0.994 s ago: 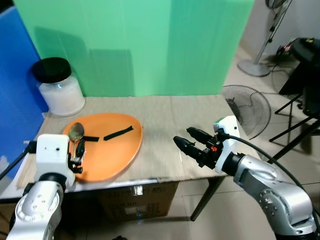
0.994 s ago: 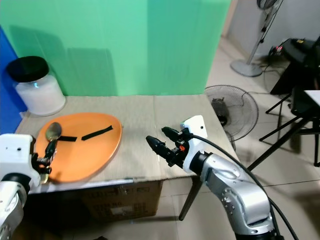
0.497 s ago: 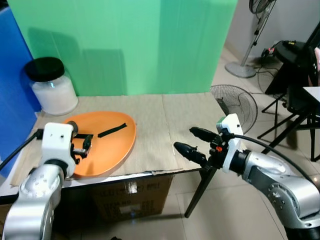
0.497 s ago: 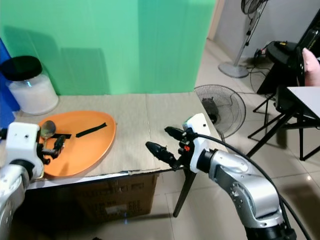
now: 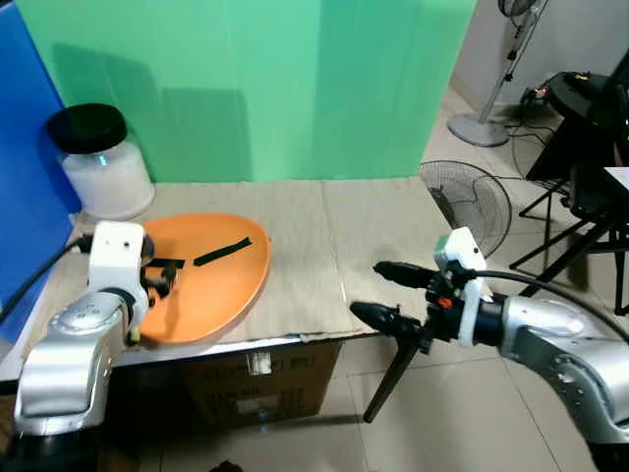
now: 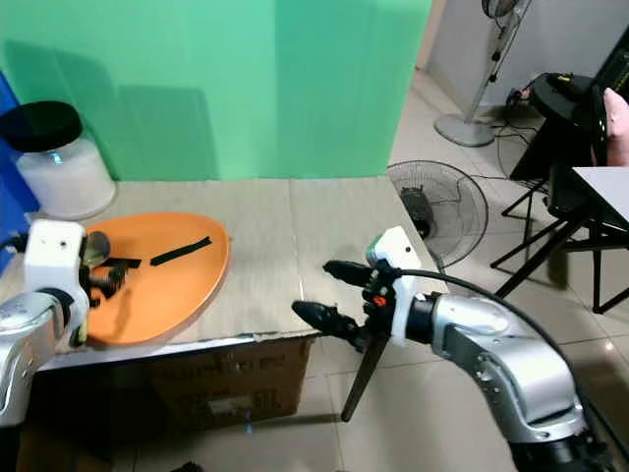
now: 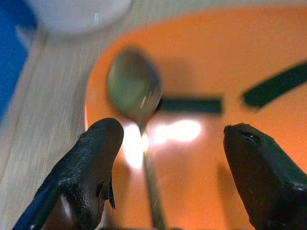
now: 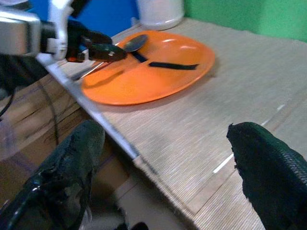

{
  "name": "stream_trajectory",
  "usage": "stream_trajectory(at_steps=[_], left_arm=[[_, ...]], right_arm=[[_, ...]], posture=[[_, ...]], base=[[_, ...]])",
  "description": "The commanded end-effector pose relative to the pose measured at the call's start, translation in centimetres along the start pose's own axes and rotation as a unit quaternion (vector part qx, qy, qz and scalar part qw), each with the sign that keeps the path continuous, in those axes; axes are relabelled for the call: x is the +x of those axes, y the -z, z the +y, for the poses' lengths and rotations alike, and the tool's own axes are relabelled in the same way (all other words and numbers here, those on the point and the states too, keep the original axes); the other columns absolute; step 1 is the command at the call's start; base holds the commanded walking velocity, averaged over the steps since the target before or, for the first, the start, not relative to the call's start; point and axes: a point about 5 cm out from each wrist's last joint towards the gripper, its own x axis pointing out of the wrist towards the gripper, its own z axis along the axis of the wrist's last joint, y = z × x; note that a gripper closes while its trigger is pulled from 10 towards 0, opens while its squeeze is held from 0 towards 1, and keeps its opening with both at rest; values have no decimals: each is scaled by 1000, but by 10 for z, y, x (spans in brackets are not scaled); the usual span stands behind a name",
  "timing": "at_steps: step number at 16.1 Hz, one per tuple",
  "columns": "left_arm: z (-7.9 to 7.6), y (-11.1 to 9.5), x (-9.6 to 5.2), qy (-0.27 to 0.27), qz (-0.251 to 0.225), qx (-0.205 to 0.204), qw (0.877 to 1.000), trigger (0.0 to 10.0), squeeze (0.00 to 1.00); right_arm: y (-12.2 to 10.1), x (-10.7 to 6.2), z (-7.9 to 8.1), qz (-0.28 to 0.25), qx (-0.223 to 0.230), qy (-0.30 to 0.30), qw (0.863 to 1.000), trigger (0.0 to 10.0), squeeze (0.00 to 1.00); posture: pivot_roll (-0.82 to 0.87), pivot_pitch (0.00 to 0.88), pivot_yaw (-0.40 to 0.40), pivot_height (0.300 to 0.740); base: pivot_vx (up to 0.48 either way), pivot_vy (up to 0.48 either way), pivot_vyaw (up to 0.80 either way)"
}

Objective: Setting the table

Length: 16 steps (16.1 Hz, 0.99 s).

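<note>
Right tool: the right tool (image 5: 388, 292) hovers over the near right edge of the tabletop (image 5: 334, 246), its two black fingers spread wide with nothing between them, well apart from the plate.
Left tool: the left tool (image 7: 168, 182) sits at the near left, over the left rim of the plate, fingers wide open on either side of the spoon's handle; it grips nothing.
Spoon: the spoon (image 7: 134, 91) lies on the left part of the plate, bowl pointing far, its thin handle running near, toward the tool and between its fingers.
Spoon handling: it looks like metal, so probably light, stiff and smooth; a thin handle lying flat on a glossy plate is likely to slip or swivel when pinched.
Where to hold: the handle just behind the bowl seems the best place, with the fingers closing across its narrow width.
Plate: the orange plate (image 5: 221, 285) rests on the near left of the tabletop, with two dark strips (image 5: 221, 254) on it, one beside the spoon and one toward the middle; it looks rigid, shallow and slick.
Jar: a white jar with a black lid (image 5: 98, 162) stands at the far left, beyond the plate.
Beyond: a green screen (image 5: 295, 79) backs the tabletop, and a floor fan (image 5: 472, 202) stands to the far right.
</note>
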Motion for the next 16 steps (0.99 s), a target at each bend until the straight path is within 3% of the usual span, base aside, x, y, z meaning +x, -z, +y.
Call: stream_trajectory(at_steps=[1,3,8,11,16], left_arm=[[3,0,0,-19,16,7,1000,10000,0],[5,0,1,-28,30,2,999,10000,0],[-3,-5,10,10,16,33,999,10000,0],[-5,-13,11,11,-1,77,997,10000,0],[-6,-1,17,21,40,39,998,10000,0]], right_arm=[[-4,-2,2,-5,-19,-26,999,10000,0],[-3,-6,4,0,-39,-59,998,10000,0],[-4,-4,0,4,-46,-62,997,10000,0],[-2,-6,1,5,-48,-65,997,10000,0],[-1,-6,2,8,-48,-70,996,10000,0]], posture=[[-59,0,-30,740],[-59,0,-26,740],[-59,0,-25,740],[-63,0,-20,740],[-66,0,-16,740]], base=[[0,0,0],[0,0,0],[0,0,0],[0,0,0],[0,0,0]])
